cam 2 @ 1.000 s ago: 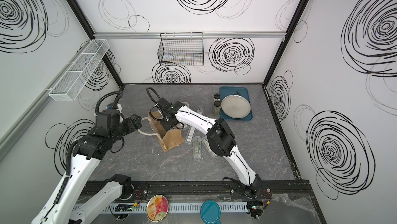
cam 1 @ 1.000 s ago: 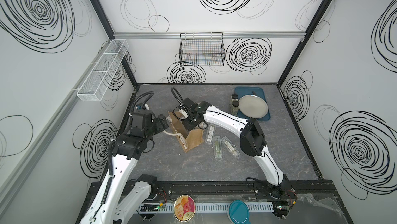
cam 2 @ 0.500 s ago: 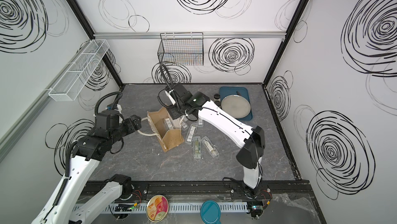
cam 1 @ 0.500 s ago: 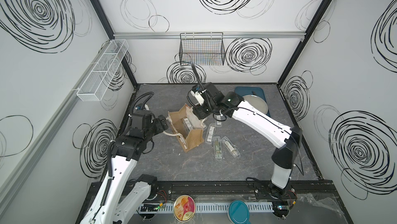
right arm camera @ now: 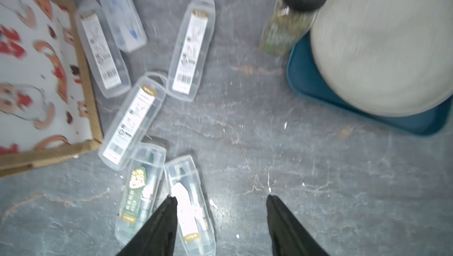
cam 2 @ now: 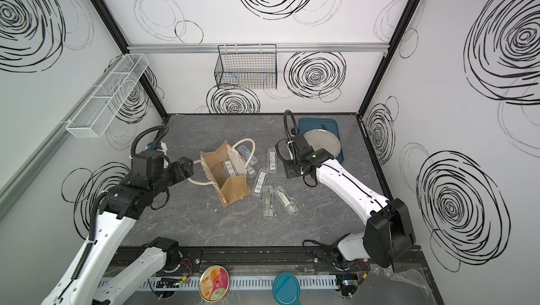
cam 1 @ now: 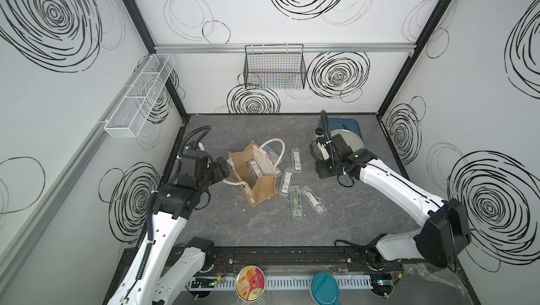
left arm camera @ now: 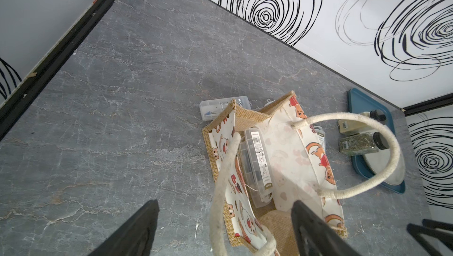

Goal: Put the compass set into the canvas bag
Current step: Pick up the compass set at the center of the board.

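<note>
The canvas bag [cam 1: 264,186] stands open at the table's middle, tan burlap with cream printed panels and white rope handles. One compass set [cam 1: 253,168], a clear plastic case with a barcode label, leans inside it [left arm camera: 257,159]. Several more clear cases [cam 1: 286,180] lie on the table just right of the bag [right arm camera: 36,70], and one lies behind it. My left gripper [left arm camera: 224,202] is open at the bag's left side, its fingers wide astride a rope handle [left arm camera: 220,188]. My right gripper [right arm camera: 220,197] hangs open and empty above the table right of the cases [right arm camera: 188,208].
A blue tray [cam 1: 355,122] with a grey plate [cam 1: 350,139] sits at the back right, with spice jars [left arm camera: 358,144] beside it, close behind my right wrist. A black wire basket [cam 1: 274,68] hangs on the back wall. A round tin [cam 1: 250,283] and a teal lid sit at the front rail.
My right arm has drawn back from over the bag to the right, toward the plate, leaving a case inside the bag. The left arm has stayed in place.
</note>
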`<action>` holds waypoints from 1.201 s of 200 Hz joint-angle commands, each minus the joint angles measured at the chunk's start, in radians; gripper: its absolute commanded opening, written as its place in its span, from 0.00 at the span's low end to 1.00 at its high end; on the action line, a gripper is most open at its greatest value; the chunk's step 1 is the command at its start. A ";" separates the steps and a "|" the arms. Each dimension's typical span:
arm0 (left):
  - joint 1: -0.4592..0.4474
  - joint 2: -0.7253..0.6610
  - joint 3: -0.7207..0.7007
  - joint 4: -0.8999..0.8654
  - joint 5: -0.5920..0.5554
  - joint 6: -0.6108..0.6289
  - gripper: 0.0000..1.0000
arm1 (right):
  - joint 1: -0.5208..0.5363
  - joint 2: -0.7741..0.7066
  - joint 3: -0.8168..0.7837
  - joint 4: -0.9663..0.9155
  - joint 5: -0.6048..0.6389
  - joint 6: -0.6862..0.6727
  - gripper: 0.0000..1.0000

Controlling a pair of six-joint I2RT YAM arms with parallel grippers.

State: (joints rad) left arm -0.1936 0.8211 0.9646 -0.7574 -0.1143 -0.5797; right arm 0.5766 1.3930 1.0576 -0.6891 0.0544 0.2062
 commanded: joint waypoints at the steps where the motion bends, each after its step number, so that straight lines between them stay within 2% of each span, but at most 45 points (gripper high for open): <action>1: -0.018 -0.005 -0.017 0.024 -0.026 -0.021 0.88 | 0.002 0.019 -0.058 0.050 -0.105 0.025 0.63; 46: -0.032 -0.010 -0.017 0.020 -0.041 -0.029 0.88 | 0.038 0.199 -0.068 0.036 -0.154 0.056 0.64; 119: -0.035 -0.035 -0.027 0.004 -0.064 -0.034 0.88 | 0.076 0.305 -0.064 0.059 -0.174 0.051 0.67; 183: -0.036 -0.038 -0.038 0.005 -0.069 -0.034 0.88 | 0.098 0.363 -0.053 0.031 -0.092 0.079 0.67; 240: -0.036 -0.027 -0.040 0.015 -0.065 -0.032 0.88 | 0.083 0.298 -0.059 -0.001 -0.046 0.098 0.70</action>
State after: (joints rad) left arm -0.2230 0.7921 0.9287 -0.7609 -0.1650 -0.6029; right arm 0.6689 1.7199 1.0039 -0.6258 -0.0341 0.2798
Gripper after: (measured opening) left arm 0.882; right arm 0.693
